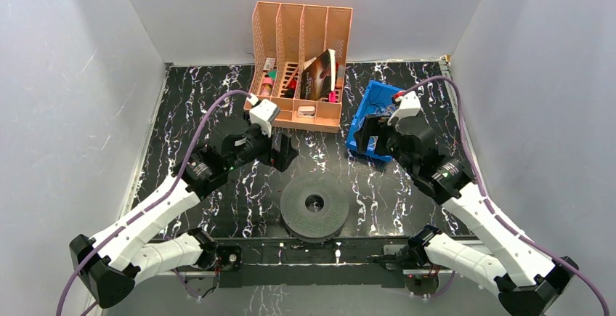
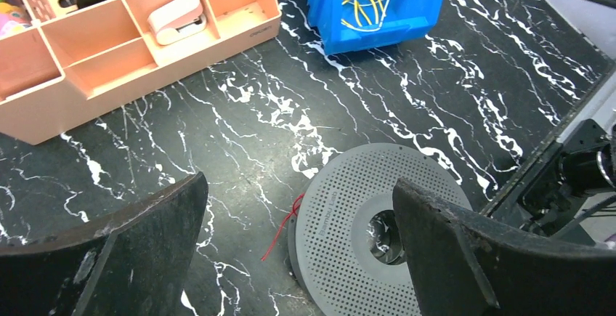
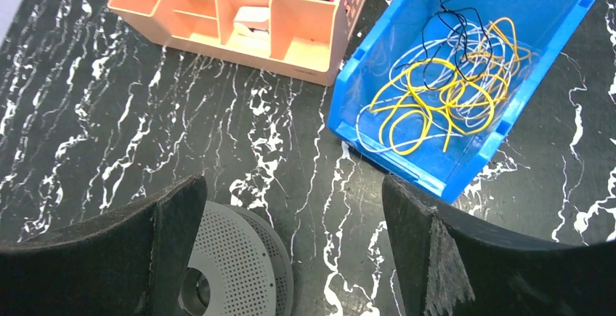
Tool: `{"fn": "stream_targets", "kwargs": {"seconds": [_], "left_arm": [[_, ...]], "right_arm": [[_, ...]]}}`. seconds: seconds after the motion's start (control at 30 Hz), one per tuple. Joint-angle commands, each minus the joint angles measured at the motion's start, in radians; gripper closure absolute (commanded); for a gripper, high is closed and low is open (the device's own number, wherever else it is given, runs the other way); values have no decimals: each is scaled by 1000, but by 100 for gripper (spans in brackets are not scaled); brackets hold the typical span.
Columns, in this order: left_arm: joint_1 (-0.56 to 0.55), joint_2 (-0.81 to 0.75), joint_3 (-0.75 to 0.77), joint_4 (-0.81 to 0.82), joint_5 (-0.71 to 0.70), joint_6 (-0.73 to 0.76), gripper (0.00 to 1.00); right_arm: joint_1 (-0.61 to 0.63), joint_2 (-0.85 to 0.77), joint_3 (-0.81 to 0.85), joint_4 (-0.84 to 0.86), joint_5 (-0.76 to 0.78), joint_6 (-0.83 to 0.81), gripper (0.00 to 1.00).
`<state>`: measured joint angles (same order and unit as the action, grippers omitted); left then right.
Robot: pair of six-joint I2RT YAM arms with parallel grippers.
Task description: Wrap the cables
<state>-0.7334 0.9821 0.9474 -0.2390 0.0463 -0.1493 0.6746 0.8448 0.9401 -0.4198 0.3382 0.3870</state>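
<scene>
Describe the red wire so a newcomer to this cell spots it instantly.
On the black marbled table, find the grey perforated spool lying flat near its front edge. The red wire is the thin strand trailing from its edge, leftward in the left wrist view. It lies alone; the other cables sit tangled in the blue bin.

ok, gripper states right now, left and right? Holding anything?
Left gripper: open, holding nothing.
Right gripper: open, holding nothing; the thin yellow cables lie untouched in the blue plastic bin.
</scene>
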Motion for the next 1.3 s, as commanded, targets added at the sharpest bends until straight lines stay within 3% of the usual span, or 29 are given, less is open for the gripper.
{"fn": "stream_targets", "kwargs": {"seconds": [0.0, 0.17, 0.43, 0.57, 0.77, 1.07, 1.27], "left_arm": [[-3, -19, -8, 44, 75, -16, 2], [-3, -30, -4, 43, 86, -24, 2], [-3, -51, 1, 6, 67, -6, 2], [-3, -64, -1, -18, 47, 16, 2], [-3, -88, -21, -42, 25, 21, 2], [-3, -106, -28, -49, 20, 11, 2], [-2, -123, -37, -49, -1, 8, 2]], "right_arm": [[1, -6, 17, -4, 29, 17, 2], [1, 1, 16, -35, 23, 12, 1], [2, -2, 11, -46, -113, -17, 2], [1, 8, -1, -45, -231, -59, 2], [1, 77, -21, -54, -434, -64, 11], [88, 204, -38, -99, -554, -42, 40], [201, 262, -49, -80, -492, -7, 75]]}}
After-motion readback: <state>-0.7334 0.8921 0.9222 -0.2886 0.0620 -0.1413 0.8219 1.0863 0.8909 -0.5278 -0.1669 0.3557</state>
